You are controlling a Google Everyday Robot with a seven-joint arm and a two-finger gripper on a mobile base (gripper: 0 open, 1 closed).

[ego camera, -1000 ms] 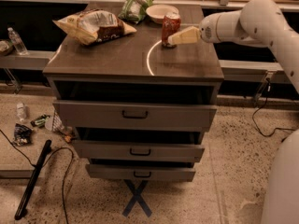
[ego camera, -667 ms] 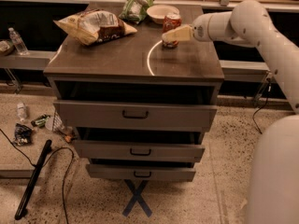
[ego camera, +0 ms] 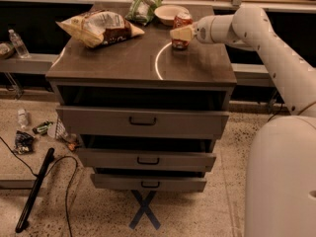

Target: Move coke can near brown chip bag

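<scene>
Hovering at the coke can, gripper grasp state unclear; can is sitting well apart from brown chip bag, move pending.

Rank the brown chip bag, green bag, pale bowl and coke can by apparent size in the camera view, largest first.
1. Crinkled tan-yellow brown chip bag.
2. Small green bag and pale round bowl: too alike to rank.
3. Red cylindrical coke can, partly hidden by the gripper in front of it.

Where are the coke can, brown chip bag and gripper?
coke can (ego camera: 182, 20): camera view, upper red side.
brown chip bag (ego camera: 115, 34): camera view, dark brown panel.
gripper (ego camera: 179, 33): camera view, tip at the can.
</scene>
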